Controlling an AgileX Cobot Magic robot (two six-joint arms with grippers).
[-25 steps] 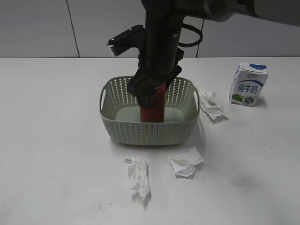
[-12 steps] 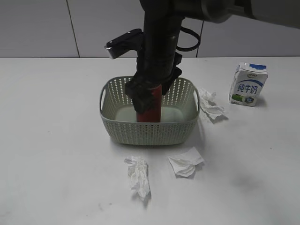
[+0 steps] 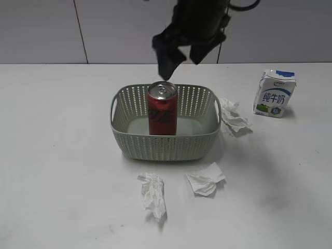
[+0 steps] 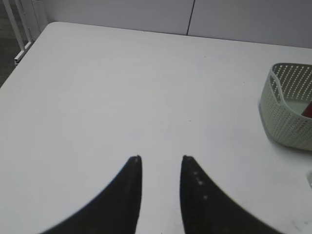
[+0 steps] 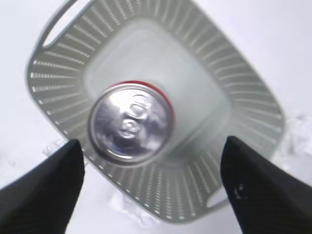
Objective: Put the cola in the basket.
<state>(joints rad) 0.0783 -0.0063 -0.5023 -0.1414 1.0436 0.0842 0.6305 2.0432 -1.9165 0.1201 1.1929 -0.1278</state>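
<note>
The red cola [image 3: 163, 111] stands upright inside the pale grey-green basket [image 3: 132, 142] at the table's middle. Its silver top shows from above in the right wrist view [image 5: 130, 124], inside the basket [image 5: 243, 92]. My right gripper [image 3: 179, 61] hangs open and empty above the can, clear of it; its two black fingers [image 5: 151, 151] frame the view. My left gripper [image 4: 161, 160] is open and empty over bare table to the left of the basket [image 4: 280, 122], where a sliver of the red can [image 4: 307, 110] shows.
A white-and-blue milk carton [image 3: 275, 93] stands at the right. Crumpled tissues lie beside the basket's right side [image 3: 233, 118] and in front of it [image 3: 206, 179] [image 3: 153, 194]. The table's left edge shows in the left wrist view [image 4: 22, 53].
My right gripper let go of the cola and rose straight up out of the basket. The can stays standing in the basket.
</note>
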